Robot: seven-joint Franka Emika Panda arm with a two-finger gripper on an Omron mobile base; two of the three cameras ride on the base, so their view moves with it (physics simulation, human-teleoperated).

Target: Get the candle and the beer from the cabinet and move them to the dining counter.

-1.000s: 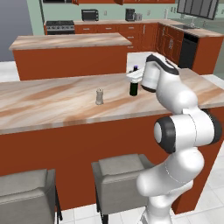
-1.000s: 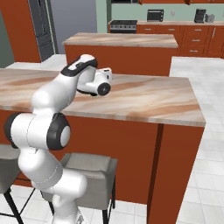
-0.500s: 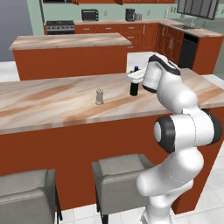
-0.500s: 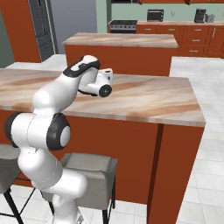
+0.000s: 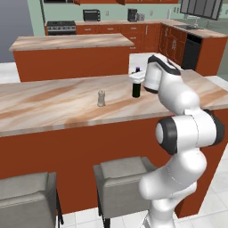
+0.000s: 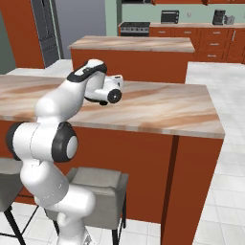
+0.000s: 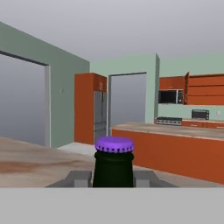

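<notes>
Two task items are sitting on the dining counter [image 5: 53, 104], which is running across the middle of the left base view as a beige marbled slab on a red-brown base. Candle [image 5: 101, 98] is standing upright just left of frame centre, small pale stub, well apart from the bottle and not touching anything else. Beer [image 5: 136, 87] is standing upright right of centre in that view, dark bottle with purple cap [image 7: 114, 145] showing at the top; its base looks to be resting on the stone, though contact is hard to tell. Gripper [image 5: 136, 78] is reaching in sideways from the white arm at right and is sitting around the bottle's neck, jaws open and not holding the beer. Hand view is showing the cap and dark neck bottom centre between the grey fingers [image 7: 78, 178], but no grip is confirmed there. Right base view is showing the arm's wrist over the counter at upper left of frame, bottle hidden behind the hand. Grey stools [image 5: 122, 178] are sitting under the counter's near edge, lower left and lower centre. Second island [image 5: 71, 42] is lying behind, upper left, with an open wall cabinet [image 7: 203, 89] at the right of the hand view.
</notes>
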